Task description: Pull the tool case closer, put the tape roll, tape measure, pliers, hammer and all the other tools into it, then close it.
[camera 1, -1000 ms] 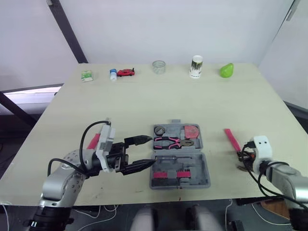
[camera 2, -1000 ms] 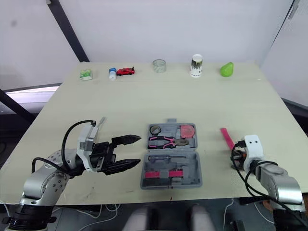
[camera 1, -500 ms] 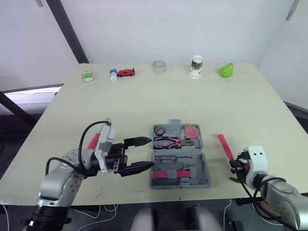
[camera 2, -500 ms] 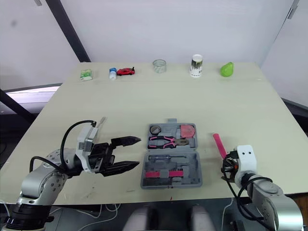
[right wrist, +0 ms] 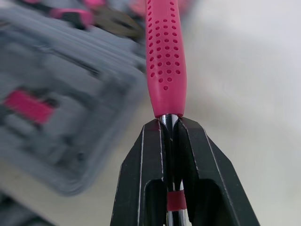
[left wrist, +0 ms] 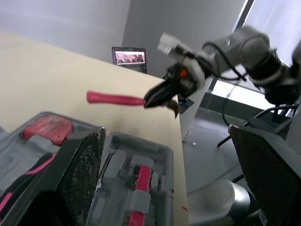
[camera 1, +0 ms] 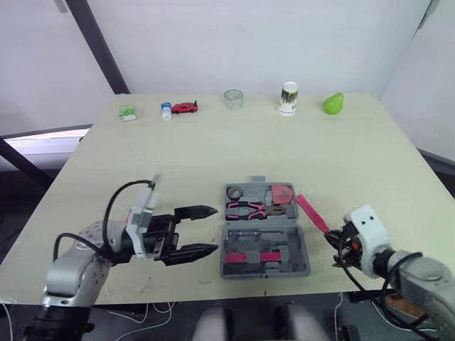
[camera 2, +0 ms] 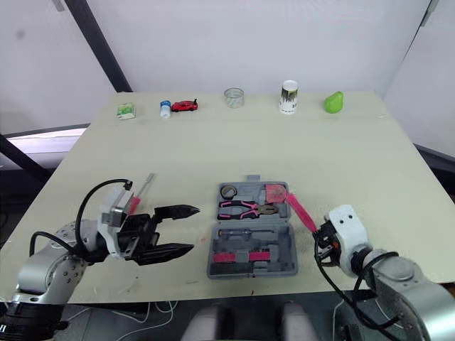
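right gripper (right wrist: 168,123): clamped on the chrome shaft of a pink-handled tool (camera 1: 311,213), just below the grip; the handle points far-left, its tip just beside the case's right rim; height above the rim cannot be told
tool case (camera 1: 303,259): open, lying flat near the table's near edge, between the two arms; pliers (camera 1: 252,208), tape roll (camera 1: 235,192) and red tape measure (camera 1: 282,193) lie in its far half
left gripper (camera 1: 215,229): spread wide, holding nothing; hovers just left of the case, tips aimed at it
risk, knock: the handle tip is close to the rim; a low sweep inward would likely strike it and push the case, which nothing pins
risk, slip: a thin smooth shaft carries a long overhanging handle; the tool may swivel between the pads
risk, misplacement: if dropped off its moulded slot it would sit proud; the lid would then probably not shut
risk, arms: both grippers flank the case; reaching in together invites a clash
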`<action>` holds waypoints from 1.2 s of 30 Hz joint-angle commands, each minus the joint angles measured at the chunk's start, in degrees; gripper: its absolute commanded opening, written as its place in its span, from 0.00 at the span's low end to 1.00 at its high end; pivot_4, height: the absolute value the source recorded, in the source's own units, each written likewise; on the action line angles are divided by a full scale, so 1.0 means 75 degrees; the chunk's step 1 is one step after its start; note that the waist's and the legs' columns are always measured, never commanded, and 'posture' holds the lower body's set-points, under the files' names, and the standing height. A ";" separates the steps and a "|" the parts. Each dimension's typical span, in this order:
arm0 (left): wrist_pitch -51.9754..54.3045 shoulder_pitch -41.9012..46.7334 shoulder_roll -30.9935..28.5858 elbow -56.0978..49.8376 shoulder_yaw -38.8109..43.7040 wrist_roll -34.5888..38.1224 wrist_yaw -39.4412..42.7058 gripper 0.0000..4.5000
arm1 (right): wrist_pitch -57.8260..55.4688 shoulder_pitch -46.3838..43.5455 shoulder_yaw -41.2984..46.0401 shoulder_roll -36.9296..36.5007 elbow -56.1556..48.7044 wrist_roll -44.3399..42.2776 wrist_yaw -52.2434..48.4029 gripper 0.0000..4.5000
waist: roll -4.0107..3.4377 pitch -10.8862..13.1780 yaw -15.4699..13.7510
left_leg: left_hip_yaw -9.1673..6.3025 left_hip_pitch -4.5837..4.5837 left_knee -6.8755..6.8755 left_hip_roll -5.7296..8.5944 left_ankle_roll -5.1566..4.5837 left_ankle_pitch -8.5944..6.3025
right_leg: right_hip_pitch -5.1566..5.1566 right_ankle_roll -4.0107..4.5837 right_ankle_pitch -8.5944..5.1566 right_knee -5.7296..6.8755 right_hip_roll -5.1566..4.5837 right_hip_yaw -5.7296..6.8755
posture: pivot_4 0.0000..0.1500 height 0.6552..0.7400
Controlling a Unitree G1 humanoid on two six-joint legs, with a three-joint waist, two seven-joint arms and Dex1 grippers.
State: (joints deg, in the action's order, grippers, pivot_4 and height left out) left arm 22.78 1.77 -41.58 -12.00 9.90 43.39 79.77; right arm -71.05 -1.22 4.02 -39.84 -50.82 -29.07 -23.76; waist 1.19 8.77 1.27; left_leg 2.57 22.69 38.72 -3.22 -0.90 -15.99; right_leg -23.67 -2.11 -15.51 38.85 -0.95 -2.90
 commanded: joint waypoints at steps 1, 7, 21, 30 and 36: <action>-0.0235 -0.0196 -0.0162 0.0171 0.0278 -0.0018 0.0281 1.00 | -0.0234 -0.1099 -0.0652 -0.1244 -0.0560 -0.0279 -0.0770 0.01 | 0.0004 0.0001 -0.0016 | -0.0005 0.0003 -0.0001 0.0000 0.0000 0.0000 | 0.0000 0.0002 -0.0001 -0.0002 0.0000 0.0007 | 1.00 1.00; -0.0438 -0.0525 -0.0272 0.0358 0.0437 -0.0123 0.0497 1.00 | -0.0685 -0.3825 -0.2765 -0.2507 -0.0162 -0.0426 -0.1895 0.01 | 0.0003 0.0014 -0.0047 | -0.0011 0.0025 -0.0012 -0.0002 0.0000 0.0000 | -0.0010 0.0003 -0.0002 -0.0028 -0.0011 0.0021 | 1.00 1.00; -0.0785 -0.0861 -0.0493 0.0719 0.0796 -0.0213 0.0795 1.00 | -0.1443 -0.7707 -0.6900 -0.0995 0.2141 0.0076 -0.2748 0.01 | 0.0005 0.0019 -0.0034 | -0.0003 0.0044 -0.0018 -0.0009 0.0000 0.0000 | -0.0048 0.0007 -0.0001 -0.0008 -0.0038 0.0030 | 1.00 1.00; -0.0944 -0.1047 -0.0521 0.0734 0.0872 -0.0206 0.0881 1.00 | -0.0799 -0.7634 -0.7626 0.0032 0.3477 0.0795 -0.2626 0.01 | 0.0005 0.0019 0.0006 | 0.0000 0.0047 -0.0016 -0.0004 0.0000 0.0000 | -0.0053 0.0005 0.0000 0.0000 -0.0040 0.0034 | 1.00 1.00; -0.1053 -0.1058 -0.0594 0.0918 0.0985 -0.0209 0.1043 1.00 | -0.0454 -0.7403 -0.7833 0.0245 0.3799 0.1092 -0.2712 0.01 | 0.0006 0.0019 0.0044 | -0.0002 0.0046 -0.0015 -0.0002 0.0000 0.0000 | -0.0051 0.0005 0.0001 0.0003 -0.0041 0.0036 | 1.00 1.00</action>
State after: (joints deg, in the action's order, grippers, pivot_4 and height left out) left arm 15.81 -6.05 -45.02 -5.31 15.44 41.70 86.23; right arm -75.28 -57.02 -54.75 -37.78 -22.18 -21.99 -43.90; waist 1.23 8.91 1.60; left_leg 2.55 23.03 38.61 -3.23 -0.91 -15.99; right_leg -24.05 -2.07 -15.51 38.87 -1.26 -2.63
